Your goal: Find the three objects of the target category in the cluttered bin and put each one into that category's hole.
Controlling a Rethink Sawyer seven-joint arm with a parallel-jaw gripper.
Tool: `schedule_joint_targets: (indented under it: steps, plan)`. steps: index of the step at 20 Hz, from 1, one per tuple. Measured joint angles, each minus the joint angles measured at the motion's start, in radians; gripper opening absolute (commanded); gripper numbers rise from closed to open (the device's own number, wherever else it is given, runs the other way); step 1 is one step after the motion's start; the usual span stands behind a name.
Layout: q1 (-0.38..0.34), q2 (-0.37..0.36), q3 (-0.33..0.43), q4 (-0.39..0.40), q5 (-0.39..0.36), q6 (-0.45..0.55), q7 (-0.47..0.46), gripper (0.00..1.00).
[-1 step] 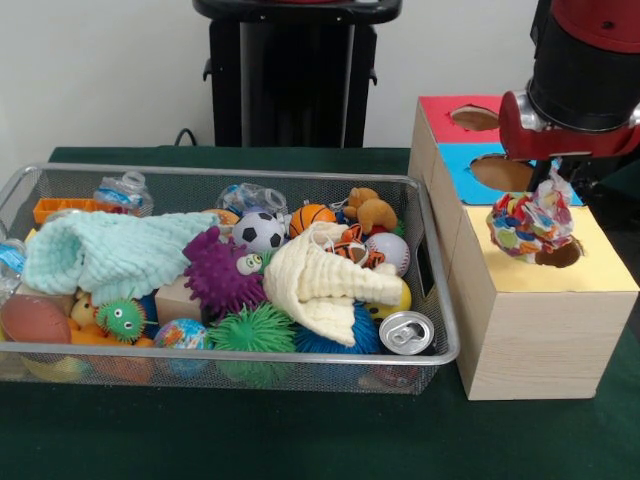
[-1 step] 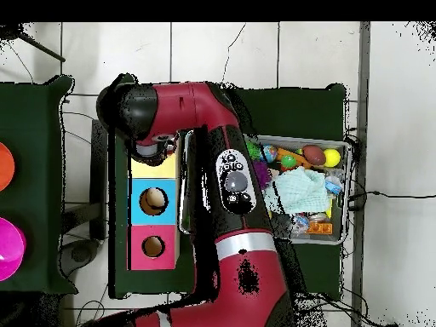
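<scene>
Look at the front view and you find the arm [image 1: 585, 60] coming down at two o'clock, over the wooden box [image 1: 530, 320] that stands just to the right of the wire bin [image 1: 440, 330]. A bundle of multicoloured cloth scraps [image 1: 530, 225] hangs under the gripper [image 1: 553, 172], directly above the hole [image 1: 560, 255] in the box's yellow panel [image 1: 590, 265], its lower edge at or touching the rim of that hole. The gripper's tips are hidden behind the bundle, but the gripper is clenched on the cloth. Beyond the yellow panel lie a blue panel [image 1: 460, 165] and a red panel [image 1: 440, 110], each with its own hole. In the bin, a mint green cloth [image 1: 110, 250] lies at nine o'clock, a cream cloth [image 1: 320, 280] is draped near the centre, and a purple spiky toy [image 1: 218, 272] sits between them. A soccer ball [image 1: 260, 232], a small basketball [image 1: 312, 216] and a baseball [image 1: 388, 252] sit toward the back, a green spiky ball [image 1: 252, 332] rests at the front wall, and a drink can [image 1: 407, 332] stands in the front right corner. In the overhead view the arm [image 2: 213, 170] covers the yellow end of the box [image 2: 153, 213], and the bin [image 2: 341, 238] lies at three o'clock from it.
</scene>
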Motion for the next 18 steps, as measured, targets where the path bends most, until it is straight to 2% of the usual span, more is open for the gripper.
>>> schedule_joint_targets:
  steps: [18]
  plan:
    - [0.055,0.011,-0.019,0.0,0.03,0.0,0.0,0.0]
